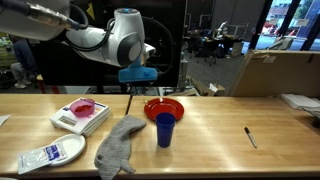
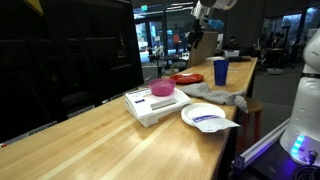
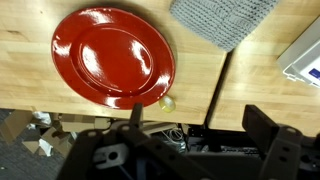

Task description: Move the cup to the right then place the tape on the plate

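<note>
Wooden tabletop [image 1: 220,125]: carries everything; the red plate is the landmark below.
Step in hand: judged the first, moving the cup right; nothing is gripped yet.
Grey knitted cloth [image 1: 120,146]: left of the plate, toward the front edge.
Red plate [image 1: 164,107]: round, glossy, raised rim, bare inside; the wrist view [image 3: 113,56] looks straight down on it.
Cup [image 1: 165,130]: tall, narrow, dark blue, upright just in front of the plate.
Gripper [image 3: 190,125]: raised beyond the table's back edge, left of the plate, jaws apart, holding nothing.
Tape: small, yellowish, at the plate's rim.
Next move: probably descend over the cup and close.
</note>
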Controlling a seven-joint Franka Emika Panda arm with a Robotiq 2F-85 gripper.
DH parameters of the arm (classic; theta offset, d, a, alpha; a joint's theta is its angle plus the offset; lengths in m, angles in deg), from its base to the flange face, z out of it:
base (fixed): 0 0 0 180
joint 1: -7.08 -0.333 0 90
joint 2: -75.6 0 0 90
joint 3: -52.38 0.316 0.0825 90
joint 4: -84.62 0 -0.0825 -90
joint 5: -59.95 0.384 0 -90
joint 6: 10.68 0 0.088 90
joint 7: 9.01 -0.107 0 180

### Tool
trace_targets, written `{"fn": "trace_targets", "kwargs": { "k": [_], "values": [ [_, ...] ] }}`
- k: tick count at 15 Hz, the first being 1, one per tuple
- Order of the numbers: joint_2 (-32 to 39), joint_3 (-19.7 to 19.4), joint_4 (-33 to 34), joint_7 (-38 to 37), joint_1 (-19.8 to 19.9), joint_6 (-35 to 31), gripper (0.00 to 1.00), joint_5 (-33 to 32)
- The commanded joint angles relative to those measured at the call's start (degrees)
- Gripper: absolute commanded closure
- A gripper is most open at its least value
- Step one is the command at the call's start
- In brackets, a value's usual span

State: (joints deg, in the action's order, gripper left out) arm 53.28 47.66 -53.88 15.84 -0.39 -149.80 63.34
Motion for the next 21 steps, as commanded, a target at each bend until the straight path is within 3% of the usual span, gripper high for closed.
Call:
{"fn": "trace_targets", "kwargs": {
  "k": [1,6,14,21],
  "values": [
    [3.3,-2.7,2.4,11.5,-3.4,-1.8,0.0,3.4],
    [10.0,-3.5,7.2,25.7,-4.5,-1.1,0.0,8.7],
    [22.1,0.9,16.5,39.4,-1.8,-1.1,0.0,18.5],
    [29.8,6.1,23.2,49.7,3.1,2.6,0.0,18.1]
  ]
}}
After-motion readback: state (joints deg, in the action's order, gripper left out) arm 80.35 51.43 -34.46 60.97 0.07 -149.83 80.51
